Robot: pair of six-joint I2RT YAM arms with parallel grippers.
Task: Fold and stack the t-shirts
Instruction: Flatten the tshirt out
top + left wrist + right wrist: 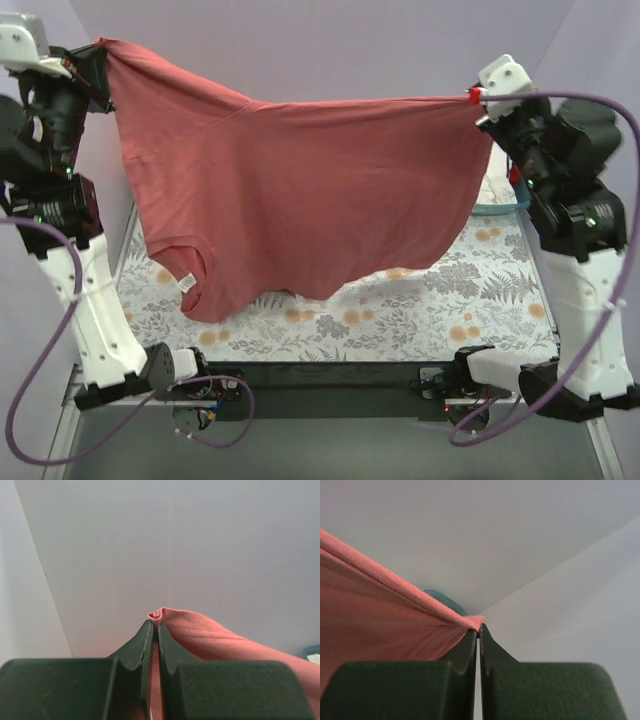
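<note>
While the rose-red t-shirt [300, 190] is hanging stretched above the floral surface [480, 300], it's sagging, looking light and limp. Left wrist: the left claw [154, 626] is pinching a bunched corner. Right wrist: the right claw [478, 629] is clamping the opposite corner, and corners are looking like the best holds.

The table [430, 300] has a pale top printed with grey leaves and orange blooms, on show across the lower middle of the frame. A teal basket [492, 209] sits at its right edge, mostly hidden. The rose-red t-shirt [300, 190] hangs low at lower left, and I can't tell whether it touches the top.
</note>
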